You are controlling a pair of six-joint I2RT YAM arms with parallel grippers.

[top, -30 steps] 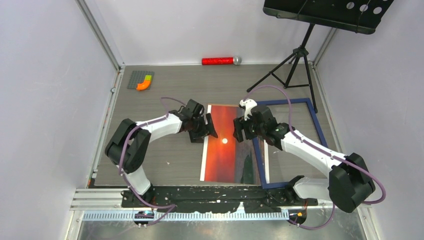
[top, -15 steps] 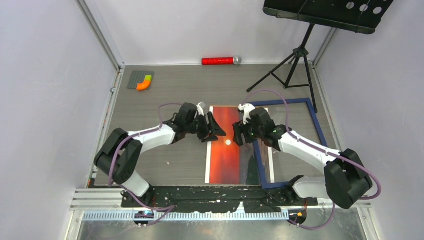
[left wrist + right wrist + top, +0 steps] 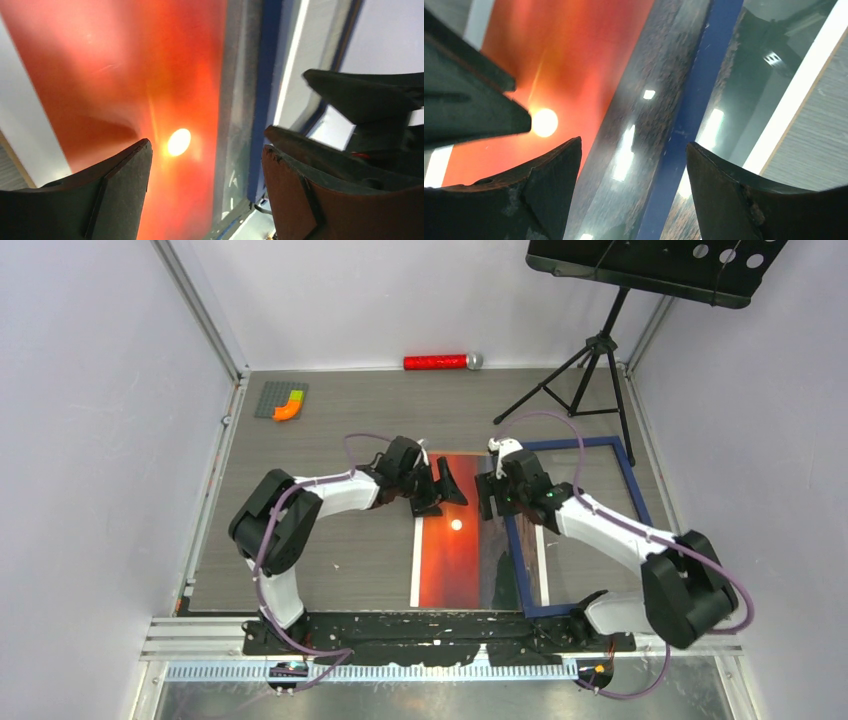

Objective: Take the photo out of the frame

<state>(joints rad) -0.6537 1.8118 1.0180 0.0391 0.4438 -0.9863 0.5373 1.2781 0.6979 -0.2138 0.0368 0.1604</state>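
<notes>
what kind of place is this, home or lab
Probably a robot lab cell: two arms bolted to a grey table, plain walls close around it, a tripod stand in the corner.

We see the photo [image 3: 455,555] lying flat mid-table, its right strip crossing the left rail of the frame [image 3: 600,441], which lies to its right. The left gripper [image 3: 447,487] hangs over the photo's far end, with the right gripper [image 3: 488,497] just beside it, above that rail. Behind them a tripod [image 3: 601,343] stands far right, a cylinder [image 3: 440,362] lies by the back wall, and a brick plate [image 3: 280,400] lies far left.
</notes>
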